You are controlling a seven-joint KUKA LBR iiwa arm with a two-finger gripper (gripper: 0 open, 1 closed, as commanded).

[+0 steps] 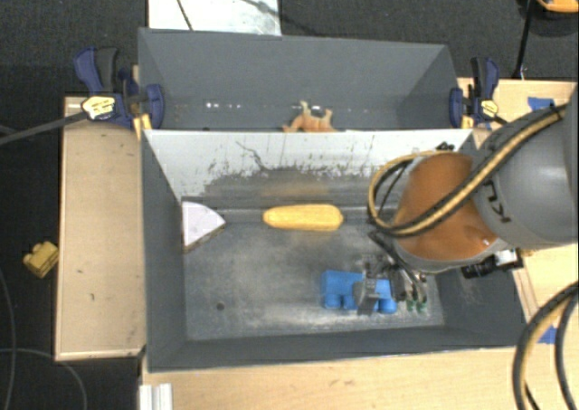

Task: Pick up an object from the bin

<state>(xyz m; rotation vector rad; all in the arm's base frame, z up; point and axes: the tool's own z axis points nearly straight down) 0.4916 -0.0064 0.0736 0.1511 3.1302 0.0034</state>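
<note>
Our jaws are down at the blue blocky thing point(340, 290) by the bin's point(253, 272) lower right corner; apart or clamped, we cannot tell. A yellow cob point(303, 217) lies apart.

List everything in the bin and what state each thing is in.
Yellow oblong corn-like thing: lying on its side, near the middle.
White wedge-shaped piece: lying flat, far left.
Blue blocky plastic thing: lying flat, partly beneath the gripper.
Gripper: low over the blue thing.
</note>
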